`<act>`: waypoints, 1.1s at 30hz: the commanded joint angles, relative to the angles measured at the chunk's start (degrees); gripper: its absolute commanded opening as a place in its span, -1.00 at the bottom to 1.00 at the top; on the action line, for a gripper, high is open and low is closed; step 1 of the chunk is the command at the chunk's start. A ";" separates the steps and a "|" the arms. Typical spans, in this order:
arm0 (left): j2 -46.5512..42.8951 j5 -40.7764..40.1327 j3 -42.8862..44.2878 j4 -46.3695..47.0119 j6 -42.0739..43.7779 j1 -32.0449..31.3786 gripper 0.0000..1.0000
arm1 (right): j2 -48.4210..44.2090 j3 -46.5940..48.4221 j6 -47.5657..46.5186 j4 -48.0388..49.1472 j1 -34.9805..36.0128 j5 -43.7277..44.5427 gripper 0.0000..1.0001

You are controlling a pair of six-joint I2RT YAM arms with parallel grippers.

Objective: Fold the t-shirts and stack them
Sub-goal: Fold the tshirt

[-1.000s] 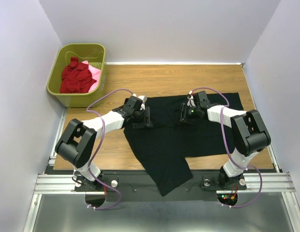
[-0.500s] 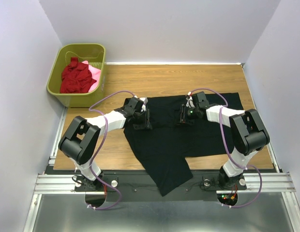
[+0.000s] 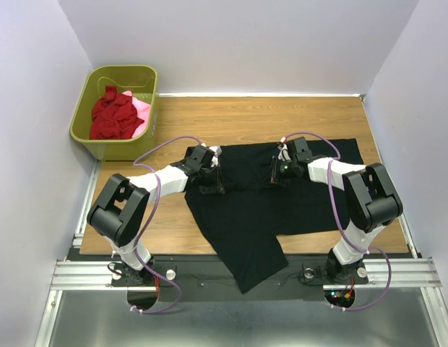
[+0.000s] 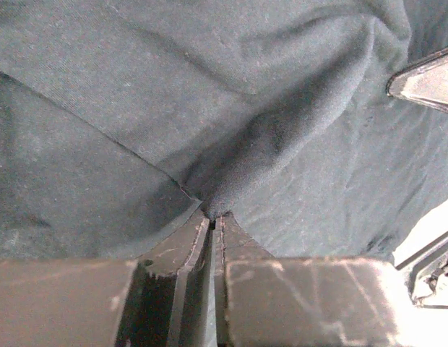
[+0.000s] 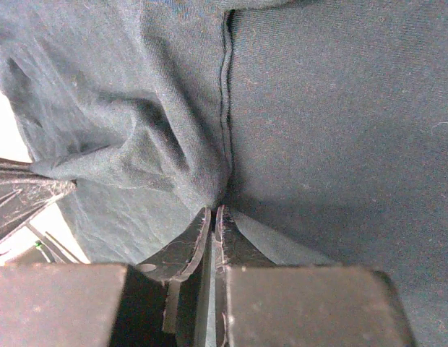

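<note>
The left gripper (image 4: pixel 212 217) and right gripper (image 5: pixel 215 210) are each clamping a fold of the black shirt (image 3: pixel 260 210) lying beneath them on the worktop (image 3: pixel 282 119).

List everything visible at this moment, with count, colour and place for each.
black soft cloth t-shirt: one, black, spread on the table, near part hanging over the near edge
dark red crumpled cloth t-shirts: count unclear, dark red, in the basket
pink cloth t-shirt: one seen, pink, in the basket beside the red
olive-green plastic basket: one, olive green, far left corner
wooden table: one, brown
left gripper: shut on the black shirt's fabric
right gripper: shut on the same shirt
</note>
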 commanded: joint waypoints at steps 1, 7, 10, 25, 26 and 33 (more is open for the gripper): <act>-4.12 2.81 1.30 -1.06 -0.14 0.25 -0.70 | -3.22 2.97 -0.95 -0.32 0.42 1.11 -0.91; -5.27 10.28 1.03 -0.80 -3.39 -0.01 -0.70 | -4.28 4.90 -3.50 -5.50 0.33 4.54 -0.98; -6.23 12.30 0.33 -0.89 -5.59 -0.28 -0.70 | -5.07 6.13 -5.25 -9.45 0.42 6.39 -0.99; -6.07 15.73 -3.62 -0.54 -10.96 -2.12 -0.69 | -2.61 11.41 -11.67 -21.77 0.42 11.14 -0.99; -5.71 16.00 -3.54 -0.63 -10.87 -2.04 -0.69 | -2.00 11.41 -12.11 -22.12 0.33 10.79 -0.99; -4.13 16.18 -4.15 -1.15 -10.34 -2.12 -0.61 | 0.99 11.15 -13.43 -22.83 0.33 8.68 -0.81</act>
